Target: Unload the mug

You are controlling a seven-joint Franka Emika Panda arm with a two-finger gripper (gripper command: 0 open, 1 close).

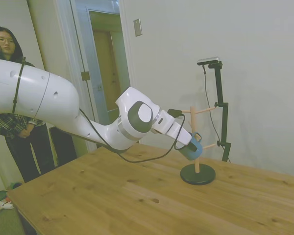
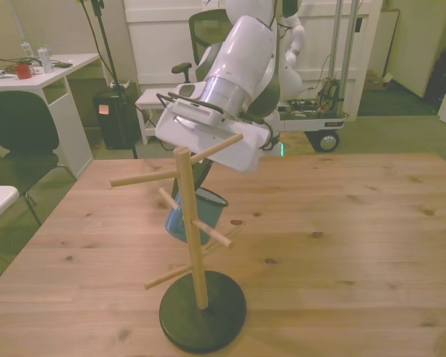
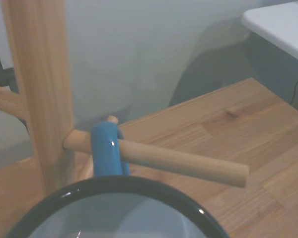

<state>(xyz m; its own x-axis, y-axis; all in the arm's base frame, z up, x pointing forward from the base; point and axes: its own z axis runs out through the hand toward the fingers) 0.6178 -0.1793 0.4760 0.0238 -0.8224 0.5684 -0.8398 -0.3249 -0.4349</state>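
The mug (image 3: pixel 114 213) is cut off at the wrist picture's edge, its body unseen

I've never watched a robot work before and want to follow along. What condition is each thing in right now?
Mug: tilted, blue handle hooked over a peg, not yet off.
Mug tree: upright on its dark round base, on the table.
Gripper: at the mug; fingers hidden, so open or shut is unclear.
Door: open.
Person: standing beyond the table, hands together.
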